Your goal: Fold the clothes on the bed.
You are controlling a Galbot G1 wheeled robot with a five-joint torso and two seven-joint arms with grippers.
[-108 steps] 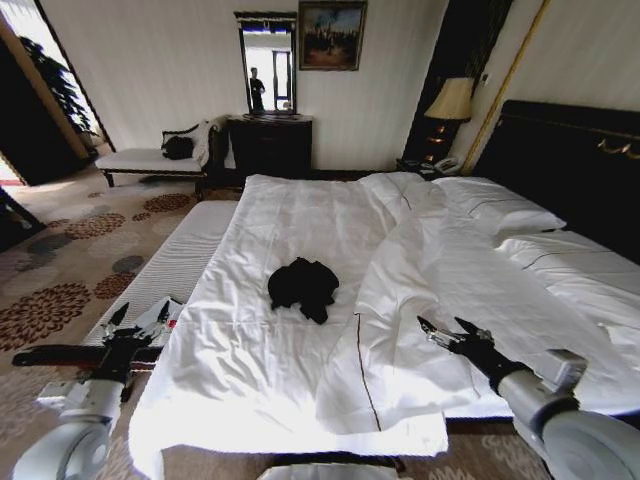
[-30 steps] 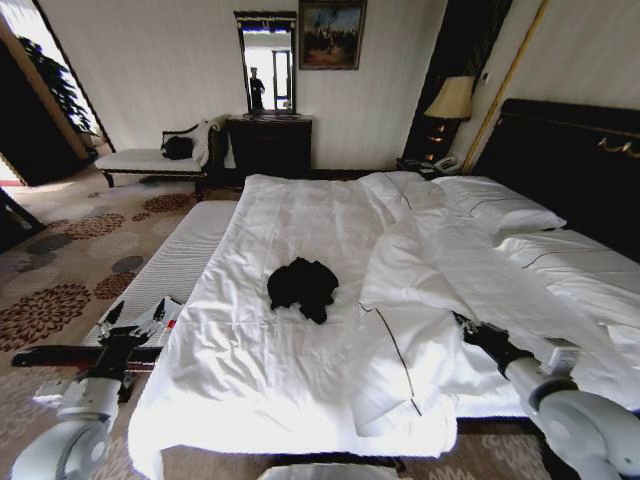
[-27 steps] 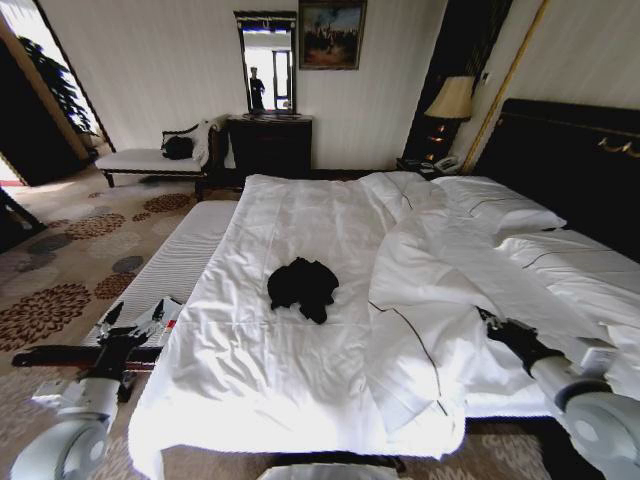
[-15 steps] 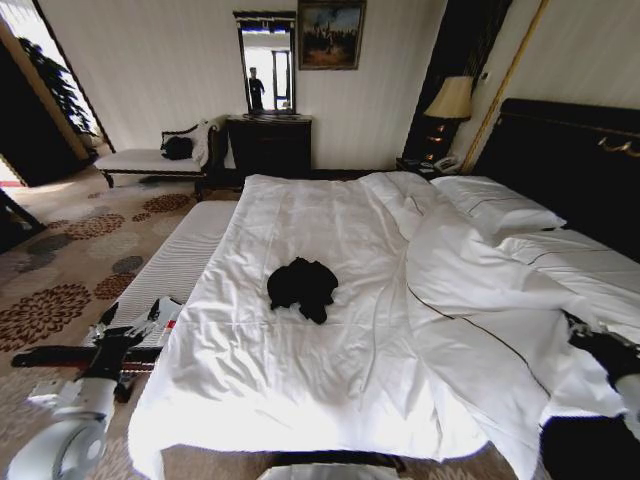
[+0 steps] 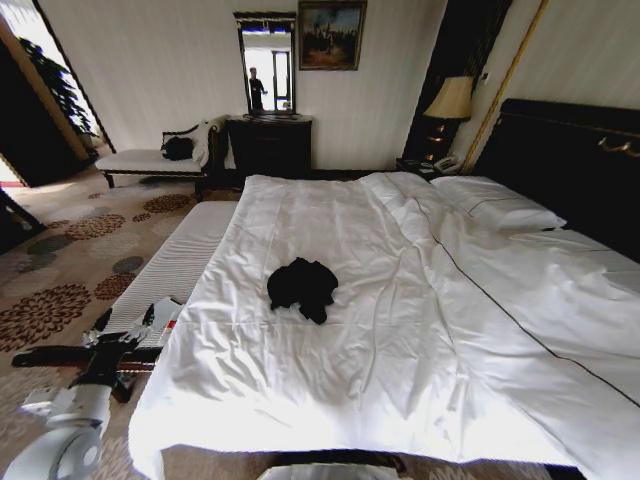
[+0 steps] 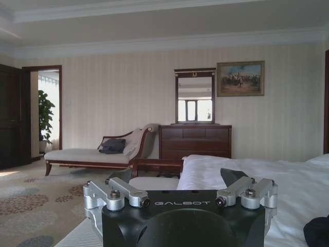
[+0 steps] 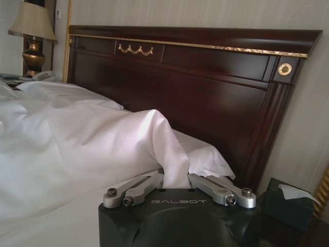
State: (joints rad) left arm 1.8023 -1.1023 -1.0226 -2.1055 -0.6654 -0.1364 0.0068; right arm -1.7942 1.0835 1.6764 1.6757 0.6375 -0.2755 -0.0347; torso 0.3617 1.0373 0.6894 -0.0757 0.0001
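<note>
The clothes (image 5: 303,287), one crumpled black T-shirt, lie in a heap near the middle of the bed (image 5: 330,390); their dark edge also shows in the left wrist view (image 6: 316,232). My left gripper (image 5: 127,321) hangs open beside the bed's left edge, well left of the clothes, with nothing between its fingers (image 6: 126,191). In the right wrist view my right gripper (image 7: 176,178) is shut on a peak of the white duvet (image 7: 154,139), close to the dark headboard (image 7: 216,87). The duvet (image 5: 500,300) lies spread over the bed's right side, still raised in a fold at my right gripper.
A long bench with a white striped seat stands along the bed's left side. A cushioned bench (image 5: 150,160), a dark dresser (image 5: 270,145) and a lamp (image 5: 450,100) stand by the far wall. A dark tissue box (image 7: 288,206) sits near the headboard's end.
My right gripper has dragged the folded-over duvet to the right and gone past the head view's edge; the duvet is still raised where I hold it. The left arm has sunk a little.
</note>
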